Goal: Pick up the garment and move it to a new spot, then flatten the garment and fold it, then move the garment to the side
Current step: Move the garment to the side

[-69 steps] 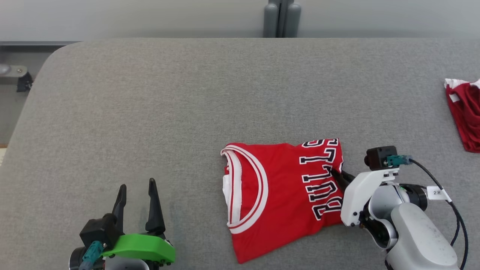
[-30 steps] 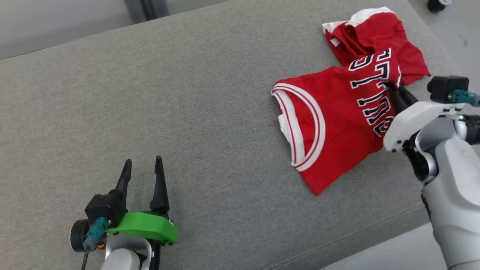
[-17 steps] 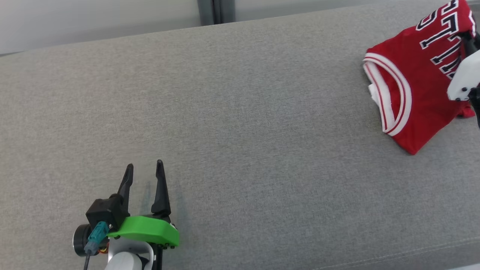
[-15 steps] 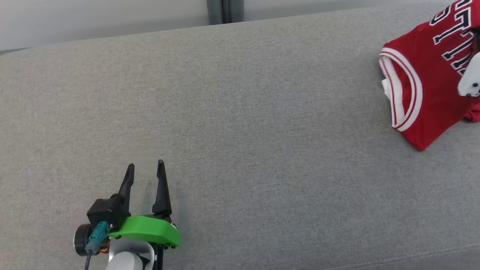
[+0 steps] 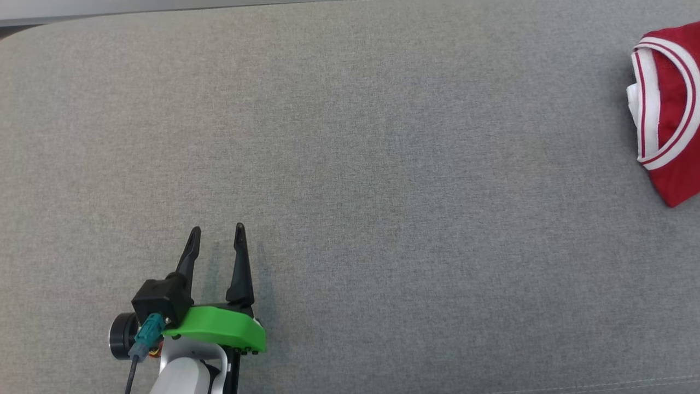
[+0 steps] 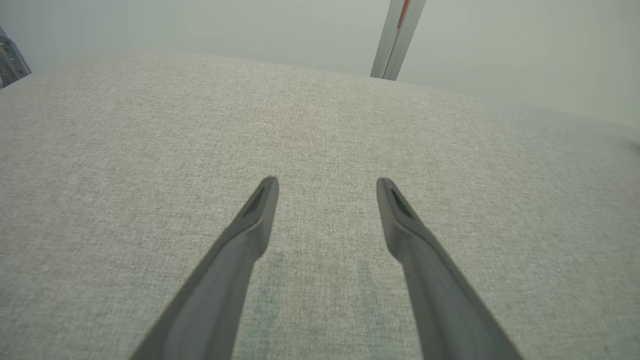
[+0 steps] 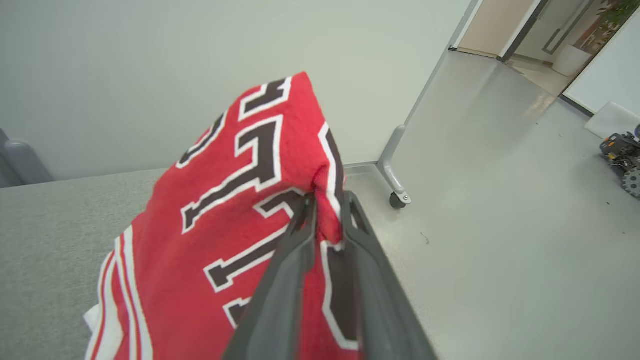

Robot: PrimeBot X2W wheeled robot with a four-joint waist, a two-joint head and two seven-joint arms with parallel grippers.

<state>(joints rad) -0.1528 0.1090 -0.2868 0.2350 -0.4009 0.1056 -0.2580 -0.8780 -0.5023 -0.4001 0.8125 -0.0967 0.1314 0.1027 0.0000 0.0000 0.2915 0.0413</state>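
The jaws of the right gripper (image 7: 328, 197) are pressed nearly together on a raised fold of the red basketball jersey (image 7: 240, 200), pinching it at the edge by its white-outlined dark lettering. From that pinch the cloth slopes down and away to the grey fabric-covered table (image 7: 50, 225), where the striped white neckline lies. Past the jaws on the other side is the pale floor (image 7: 500, 200), so the grip sits close to the table's end. How much of the jersey hangs beyond that end cannot be told from the wrist view.

The jaws of the left gripper (image 5: 216, 227) stand wide apart and hold nothing. They hover low over bare table near the robot, well apart from the jersey. In the head view the jersey (image 5: 678, 180) shows at the far right edge, collar end resting on the table (image 5: 350, 164).

The jersey looks compact and doubled over, so the folding seems done and the step in hand is most likely the last one: carrying it off to the side.

The next move calls for lowering the pinched edge until it lies on the table, not over the drop. Then the jaws should open and draw straight back, so the fingers do not drag the fold apart. The left gripper has no part to play here.
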